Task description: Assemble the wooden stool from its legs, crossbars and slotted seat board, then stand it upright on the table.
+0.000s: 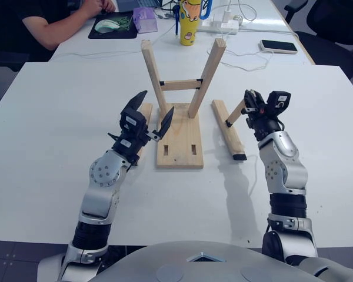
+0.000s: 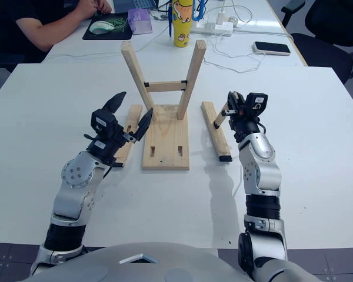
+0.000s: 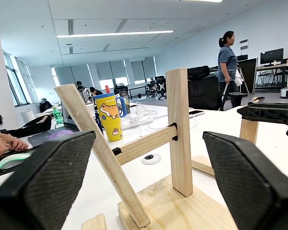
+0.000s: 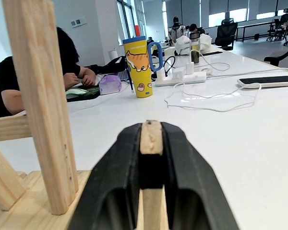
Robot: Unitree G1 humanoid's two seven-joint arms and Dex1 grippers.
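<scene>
The slotted seat board lies flat mid-table. Two legs rise from its far end, tilted apart and joined by a crossbar. My left gripper is open beside the board's left edge, its fingers spread in front of the standing frame. It partly hides a third leg lying left of the board. Right of the board lies a fourth leg with a short crossbar sticking up from it. My right gripper is shut on that crossbar's end.
On the adjoining table behind stand a yellow mug, a purple box, a power strip with cables and a phone. A person's arm rests by a mouse at back left. Bare white tabletop lies left, right and in front.
</scene>
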